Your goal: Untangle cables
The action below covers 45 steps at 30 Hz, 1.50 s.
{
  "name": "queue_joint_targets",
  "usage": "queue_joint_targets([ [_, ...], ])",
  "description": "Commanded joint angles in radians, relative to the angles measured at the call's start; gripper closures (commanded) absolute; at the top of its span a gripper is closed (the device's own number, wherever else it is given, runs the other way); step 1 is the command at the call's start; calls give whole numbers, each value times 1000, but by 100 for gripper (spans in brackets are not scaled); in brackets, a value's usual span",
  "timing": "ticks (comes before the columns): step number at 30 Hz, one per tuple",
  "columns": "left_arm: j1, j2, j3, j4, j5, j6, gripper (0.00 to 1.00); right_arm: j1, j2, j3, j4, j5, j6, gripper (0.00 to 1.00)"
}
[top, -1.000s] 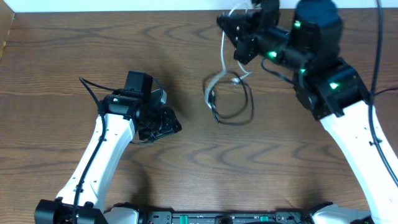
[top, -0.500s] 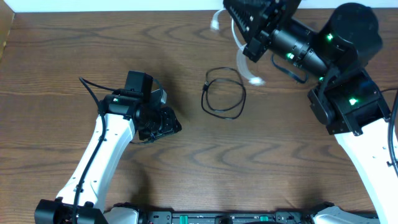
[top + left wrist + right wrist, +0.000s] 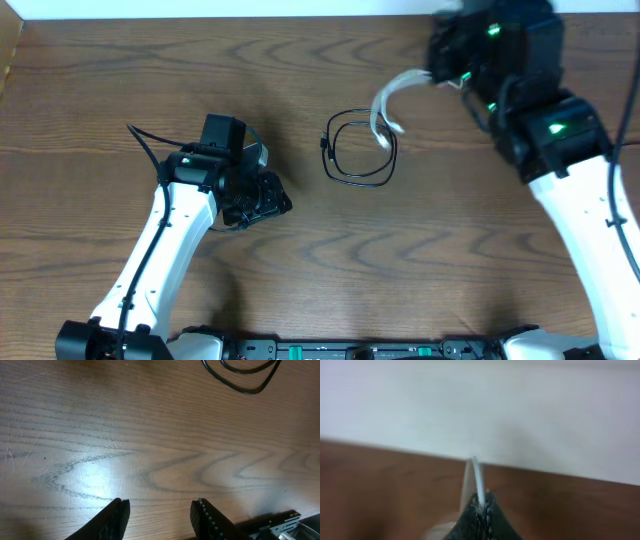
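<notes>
Since half a second ago the right gripper [image 3: 483,506], clenched on the white cable [image 3: 384,100], has swung rightward, and the blurred cord now droops over the upper-right rim of the black cable [image 3: 327,148] loop, which has stayed put. The white cable's long axis runs from above-right of that loop down-left, its free end pointing at the loop. Left of the loop, the left gripper [image 3: 160,517] stands parted, grasping nothing.

This looks like a robotics lab. A white left arm [image 3: 165,245] and right arm [image 3: 585,235] stand on a black rail [image 3: 330,351] at a wood-grain desk [image 3: 90,90]. A plain white wall [image 3: 470,405] lies behind.
</notes>
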Motion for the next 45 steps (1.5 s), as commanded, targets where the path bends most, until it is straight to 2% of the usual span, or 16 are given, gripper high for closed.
queue_joint_targets([
  [1, -2, 2, -6, -6, -13, 13, 55, -124, -10, 5, 16, 147, -79, 99],
  [8, -2, 2, -6, -6, -13, 13, 55, -364, 6, 4, -116, 169, -69, 99],
  [15, -2, 2, -6, -6, -13, 13, 55, -565, 68, 3, -286, 261, 29, 99],
  [20, -2, 2, -6, -6, -13, 13, 55, -645, 115, 2, -341, 257, 66, 99],
  [21, -2, 2, -6, -6, -13, 13, 55, -652, 123, 2, -348, 246, 65, 89],
  [22, -2, 2, -6, -6, -13, 13, 55, -658, 130, 2, -351, 221, 65, 59],
  [23, -2, 2, -6, -6, -13, 13, 55, -663, 138, 2, -354, 186, 65, 37],
  [24, -2, 2, -6, -5, -13, 13, 55, -665, 147, 2, -355, 134, 65, 24],
  [25, -2, 2, -6, -5, -13, 13, 55, -665, 153, 2, -359, 95, 65, 19],
  [26, -2, 2, -6, -5, -13, 13, 55, -665, 158, 2, -362, 58, 64, 21],
  [30, -2, 2, -6, -6, -13, 13, 55, -662, 175, 2, -377, -136, 65, 40],
  [31, -2, 2, -6, -6, -13, 13, 55, -655, 179, 2, -390, -251, 65, 46],
  [36, -2, 2, -6, -5, -13, 13, 55, -600, 188, 1, -447, -463, 63, 44],
  [41, -2, 2, -6, -1, -14, 13, 55, -479, 214, -7, -501, -472, -17, 42],
  [45, -2, 2, -6, -1, -14, 13, 55, -330, 276, -37, -504, -468, -82, 41],
])
